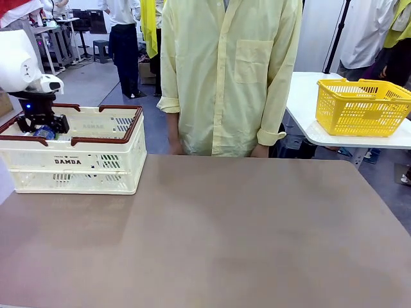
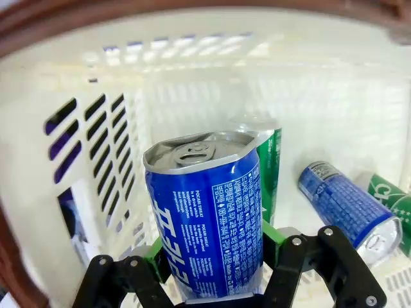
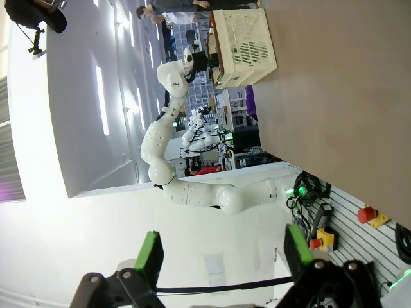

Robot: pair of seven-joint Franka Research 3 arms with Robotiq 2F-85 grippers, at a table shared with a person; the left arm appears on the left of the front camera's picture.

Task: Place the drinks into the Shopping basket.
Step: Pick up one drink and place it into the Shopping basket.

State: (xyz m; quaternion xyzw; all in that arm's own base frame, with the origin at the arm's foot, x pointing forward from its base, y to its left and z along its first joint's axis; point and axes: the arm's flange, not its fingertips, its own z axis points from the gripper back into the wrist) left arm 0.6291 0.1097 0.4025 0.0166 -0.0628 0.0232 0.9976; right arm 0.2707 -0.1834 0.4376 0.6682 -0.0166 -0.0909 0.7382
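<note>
Left wrist view puts the blue can (image 2: 209, 215) right in front of you, clamped between the green pads (image 2: 156, 256) of the left gripper (image 2: 215, 266), its long axis along the fingers and its silver top pointing away from the wrist toward the basket wall. You are already inside the shopping basket (image 2: 192, 70): a green can (image 2: 270, 160) sits just behind the held one, touching or nearly so, and another blue can (image 2: 343, 202) lies on its side farther off, with a second green can (image 2: 393, 199) at the edge beside it. You have little room, I judge; letting go may knock the neighbour behind.

From the front, your left gripper (image 1: 40, 123) hangs within the basket (image 1: 103, 151) at the table's (image 1: 244, 231) left far corner. Beyond that, the person (image 1: 228, 77) stands at the far edge, and a yellow basket (image 1: 361, 108) rests on another table.

Your right gripper (image 3: 221, 256) stands wide open, holding nothing, well away from the basket (image 3: 247, 45).
</note>
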